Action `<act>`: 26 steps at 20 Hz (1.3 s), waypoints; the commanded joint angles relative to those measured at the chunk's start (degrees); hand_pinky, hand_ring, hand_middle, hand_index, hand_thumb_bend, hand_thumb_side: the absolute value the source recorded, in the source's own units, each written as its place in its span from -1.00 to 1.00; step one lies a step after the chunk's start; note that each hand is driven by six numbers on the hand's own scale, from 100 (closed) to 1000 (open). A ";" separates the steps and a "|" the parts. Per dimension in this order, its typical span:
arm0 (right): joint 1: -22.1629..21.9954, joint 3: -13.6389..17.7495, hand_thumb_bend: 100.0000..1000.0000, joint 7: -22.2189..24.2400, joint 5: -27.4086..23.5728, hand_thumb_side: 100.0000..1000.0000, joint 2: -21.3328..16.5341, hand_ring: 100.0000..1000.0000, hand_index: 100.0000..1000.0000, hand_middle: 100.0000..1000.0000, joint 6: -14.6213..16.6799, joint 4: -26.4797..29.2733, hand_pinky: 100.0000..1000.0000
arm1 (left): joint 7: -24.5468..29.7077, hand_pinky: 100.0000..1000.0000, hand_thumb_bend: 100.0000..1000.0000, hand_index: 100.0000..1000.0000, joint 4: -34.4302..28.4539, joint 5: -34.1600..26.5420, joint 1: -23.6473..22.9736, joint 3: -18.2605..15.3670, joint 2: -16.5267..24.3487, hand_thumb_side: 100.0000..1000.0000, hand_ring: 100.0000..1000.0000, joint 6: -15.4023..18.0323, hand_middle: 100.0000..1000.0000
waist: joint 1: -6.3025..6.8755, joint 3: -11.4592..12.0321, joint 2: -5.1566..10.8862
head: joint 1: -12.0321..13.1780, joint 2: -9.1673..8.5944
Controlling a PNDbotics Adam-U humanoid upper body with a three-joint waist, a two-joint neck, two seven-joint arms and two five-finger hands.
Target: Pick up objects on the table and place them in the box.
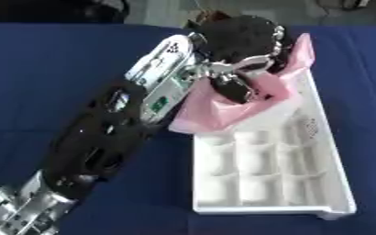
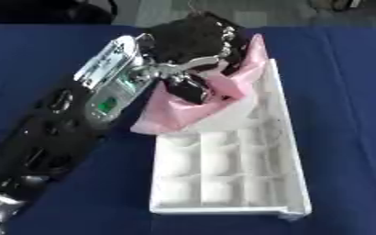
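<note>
My left arm reaches in from the lower left, across the blue table, to the far end of a white box [image 1: 340, 183] divided into several compartments. My left hand [image 1: 241, 37], black with silver parts, hovers over that far end with its fingers curled round a crumpled pink plastic bag [image 1: 213, 113]. The bag hangs from the hand, drapes over the box's left wall and reaches into the far compartments. The near compartments show only white. What lies under the hand is hidden. Only a sliver of my right hand shows, at the right edge of the right eye view.
A blue cloth [image 1: 55, 69] covers the table on both sides of the box. The box's front rim [image 2: 223, 210] lies near the lower edge of the views. Grey floor shows past the table's far edge.
</note>
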State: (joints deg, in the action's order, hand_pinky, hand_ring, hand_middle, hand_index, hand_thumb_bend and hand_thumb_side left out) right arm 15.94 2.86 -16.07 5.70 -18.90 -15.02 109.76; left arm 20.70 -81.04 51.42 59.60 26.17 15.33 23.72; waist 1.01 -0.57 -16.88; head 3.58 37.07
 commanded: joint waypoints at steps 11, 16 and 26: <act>0.66 0.18 -1.00 0.10 -0.07 0.77 -0.29 0.76 0.89 0.65 0.17 0.79 0.94 | 6.96 0.34 0.07 0.54 1.97 -0.91 -0.92 0.01 -0.63 -0.04 0.38 3.45 0.46 | -0.17 -0.24 1.27 | -0.56 -0.54; 0.63 0.19 -1.00 0.20 -0.11 0.77 -0.26 0.76 0.89 0.65 0.18 0.79 0.94 | 8.31 0.38 0.16 0.56 2.22 -1.56 -1.30 -0.04 -0.67 0.07 0.40 3.85 0.48 | -0.14 -0.29 1.23 | -0.65 -0.50; 0.54 0.33 -1.00 0.38 -0.09 0.77 -0.18 0.75 0.89 0.65 0.19 0.75 0.94 | 6.67 0.48 0.81 0.65 0.87 -3.01 -1.77 -1.30 0.02 0.84 0.53 3.55 0.60 | -0.14 -0.28 1.24 | -0.78 -0.65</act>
State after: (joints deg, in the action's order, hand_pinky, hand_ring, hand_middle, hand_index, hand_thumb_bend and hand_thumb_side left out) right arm 15.94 2.87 -15.85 5.65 -18.88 -14.88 109.76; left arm 27.87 -78.78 48.95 57.17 25.82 14.89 27.40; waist 1.02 -0.77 -16.88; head 3.13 37.07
